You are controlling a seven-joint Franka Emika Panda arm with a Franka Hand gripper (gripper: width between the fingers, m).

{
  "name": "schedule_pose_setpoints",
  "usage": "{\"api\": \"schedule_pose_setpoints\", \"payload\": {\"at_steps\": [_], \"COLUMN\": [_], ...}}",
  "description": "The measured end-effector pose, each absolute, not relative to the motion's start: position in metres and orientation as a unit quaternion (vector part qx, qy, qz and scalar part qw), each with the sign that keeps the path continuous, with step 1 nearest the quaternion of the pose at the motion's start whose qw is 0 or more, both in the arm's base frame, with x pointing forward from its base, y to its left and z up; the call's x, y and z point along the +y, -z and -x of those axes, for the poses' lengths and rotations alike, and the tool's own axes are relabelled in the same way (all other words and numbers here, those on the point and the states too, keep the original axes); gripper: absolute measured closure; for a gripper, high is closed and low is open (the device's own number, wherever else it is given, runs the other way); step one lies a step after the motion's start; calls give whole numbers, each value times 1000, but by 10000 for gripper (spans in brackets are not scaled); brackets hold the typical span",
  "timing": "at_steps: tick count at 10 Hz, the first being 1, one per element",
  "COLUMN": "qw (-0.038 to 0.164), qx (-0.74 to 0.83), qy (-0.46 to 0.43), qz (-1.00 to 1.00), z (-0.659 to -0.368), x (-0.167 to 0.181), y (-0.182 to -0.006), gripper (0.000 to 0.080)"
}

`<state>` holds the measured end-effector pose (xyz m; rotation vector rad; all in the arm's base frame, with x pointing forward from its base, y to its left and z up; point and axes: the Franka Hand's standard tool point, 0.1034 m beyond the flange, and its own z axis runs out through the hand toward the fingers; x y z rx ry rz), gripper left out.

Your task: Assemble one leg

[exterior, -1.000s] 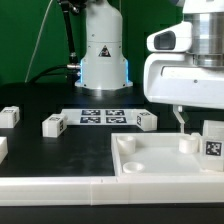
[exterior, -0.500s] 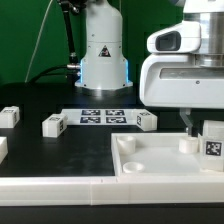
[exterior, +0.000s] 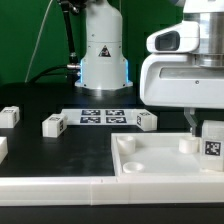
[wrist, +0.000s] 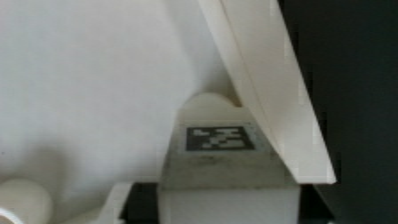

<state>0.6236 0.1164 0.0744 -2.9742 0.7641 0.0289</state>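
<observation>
The leg (exterior: 212, 141), a small white block with a square tag, stands upright at the right end of the large white tray-like piece (exterior: 150, 165). My gripper (exterior: 204, 127) hangs over it, one dark finger (exterior: 187, 122) against its left side; the other finger is hidden. In the wrist view the leg (wrist: 222, 140) fills the gap between the two dark fingers (wrist: 143, 203) of my gripper (wrist: 228, 206), touching both, so the gripper is shut on it. The tray's raised rim (wrist: 267, 90) runs right beside the leg.
More legs lie on the black table: one (exterior: 147, 121) by the marker board (exterior: 100, 117), one (exterior: 53, 125) left of it, one (exterior: 9, 115) at the far left. A round peg (exterior: 186, 143) stands in the tray beside the held leg.
The visible finger has moved toward the exterior view's right, up against the leg. The jaws have narrowed onto it. The leg and tray have not moved.
</observation>
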Motion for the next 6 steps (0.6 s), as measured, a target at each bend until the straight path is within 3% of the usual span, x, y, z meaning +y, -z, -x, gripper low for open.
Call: {"api": "schedule_pose_setpoints", "payload": {"at_steps": [6], "qw": [42], "qx": [546], "qy": [-15], "qz": [837], "z": [-624], "x": [117], "y": [-73], "gripper": [509]}}
